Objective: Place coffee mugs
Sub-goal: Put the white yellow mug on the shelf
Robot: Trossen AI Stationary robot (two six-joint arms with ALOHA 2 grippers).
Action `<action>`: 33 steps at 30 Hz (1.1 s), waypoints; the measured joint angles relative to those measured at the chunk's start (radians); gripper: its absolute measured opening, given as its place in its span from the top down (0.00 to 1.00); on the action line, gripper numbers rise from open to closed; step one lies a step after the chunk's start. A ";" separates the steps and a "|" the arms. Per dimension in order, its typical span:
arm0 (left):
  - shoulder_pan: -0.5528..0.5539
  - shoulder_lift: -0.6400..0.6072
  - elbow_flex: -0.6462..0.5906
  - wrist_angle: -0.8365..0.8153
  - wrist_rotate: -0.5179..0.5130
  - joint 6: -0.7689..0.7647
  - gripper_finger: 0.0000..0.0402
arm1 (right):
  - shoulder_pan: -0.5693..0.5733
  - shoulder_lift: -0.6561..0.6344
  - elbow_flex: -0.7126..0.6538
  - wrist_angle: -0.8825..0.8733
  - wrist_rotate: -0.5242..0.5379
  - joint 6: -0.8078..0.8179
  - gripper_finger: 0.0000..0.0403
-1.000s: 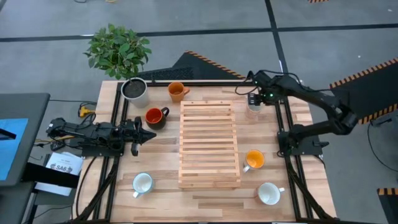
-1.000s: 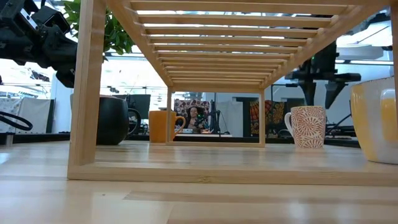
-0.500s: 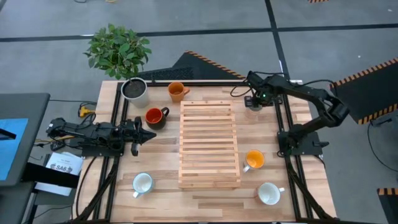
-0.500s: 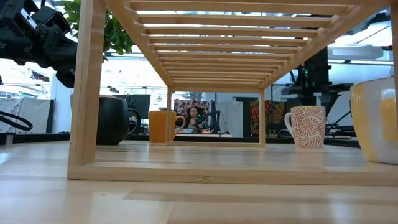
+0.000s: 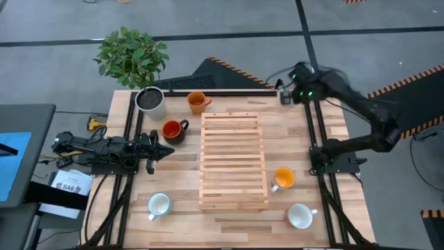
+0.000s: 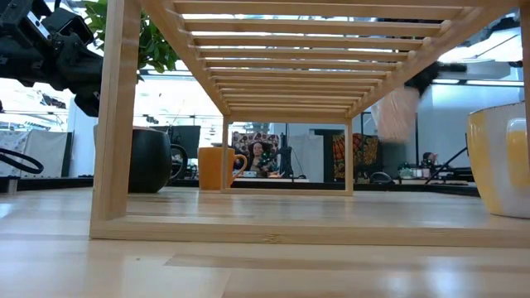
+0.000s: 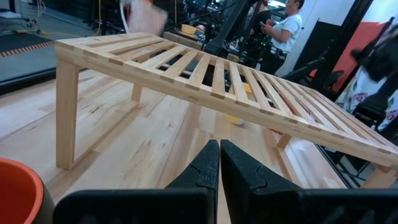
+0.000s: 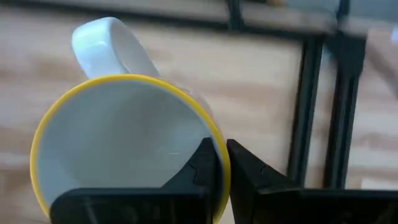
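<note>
While the light wooden table (image 5: 229, 215) lies still, its near edge carries two white ceramic mugs, one on the left (image 5: 159, 204) and one on the right (image 5: 300, 216), both standing upright and untouched. Just past the right one sits an orange mug with a white handle (image 5: 283, 178), right beside the slatted wooden rack (image 5: 234, 160) that runs down the middle; in the low view that mug looms at the right edge (image 6: 500, 160).

Over on the left side, the left pincer (image 5: 165, 152) is held well above the table with its fingers pressed together and nothing between them, aimed at the rack (image 7: 205, 74). Just beyond it stands the red mug with the dark outside (image 5: 173, 130), upright, handle toward the rack. Farther back, a second orange mug (image 5: 198, 102) sits near the far edge, and beside it the pale handleless pot of dark soil (image 5: 150, 100), with the leafy green plant (image 5: 132, 54) growing in it.

Now the far right corner: the right pincer (image 5: 286, 97) is up in the air, pinching the rim of a white mug with a yellow lip (image 8: 124, 143), one finger inside and one outside. In the low view that mug (image 6: 396, 112) hangs blurred and well clear of the table, beyond the rack's far right post.
</note>
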 joint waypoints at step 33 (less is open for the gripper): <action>0.000 0.000 0.000 0.000 0.000 0.000 1.00 | 0.546 0.342 0.473 -0.183 0.000 -0.074 0.89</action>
